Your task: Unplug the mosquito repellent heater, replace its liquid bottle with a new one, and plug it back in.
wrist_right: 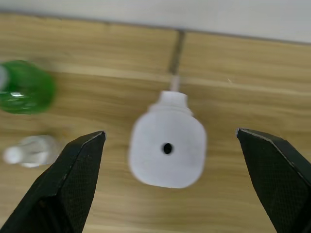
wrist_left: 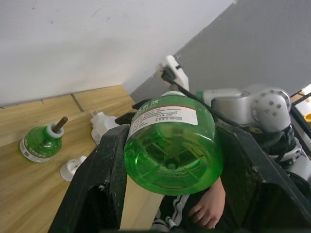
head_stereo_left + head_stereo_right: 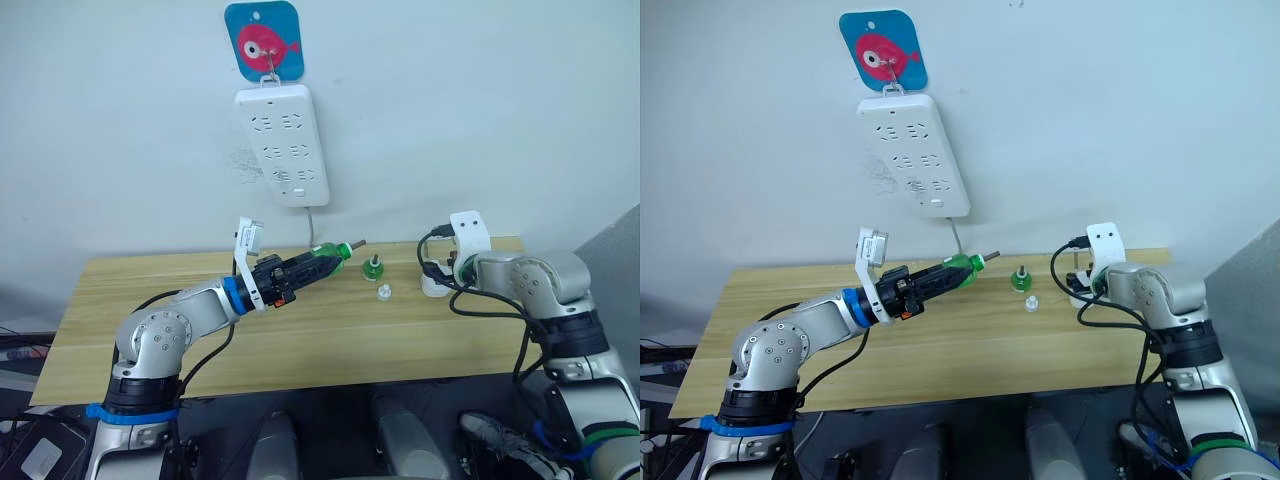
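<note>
While a white power strip [image 3: 283,145] hangs on the wall from a hook over a blue card printed with a pink fish [image 3: 264,41], a pale wooden bench [image 3: 150,340] stands below it, against that wall.

Over the left half of the bench, the left arm reaches toward the middle, its forearm nearly level and raised above the wood. The left pincer [image 3: 300,268] is closed on a green bottle [image 3: 328,257] of clear green plastic, gripped by its body between the two black fingers [image 2: 97,179], lying sideways with its dark wick pointing to the right. The bottle carries a white printed label, and whether it holds liquid cannot be told.

Near the back edge, just right of the middle, a second green bottle [image 3: 371,267] stands upright on the bench with a dark wick rising from its neck. Just in front of it lies a small clear cap [image 3: 383,293].

Further right, near the back right corner, the mosquito repellent heater [image 1: 167,148] sits on the bench, a rounded white body with a small dark hole in its upper face. The right arm bends inward from the right edge. The right pincer [image 1: 170,177] hovers directly above the heater, fingers spread wide to either side and not touching it.

A person's hand [image 2: 206,208] shows below the bench edge in the left wrist view.
</note>
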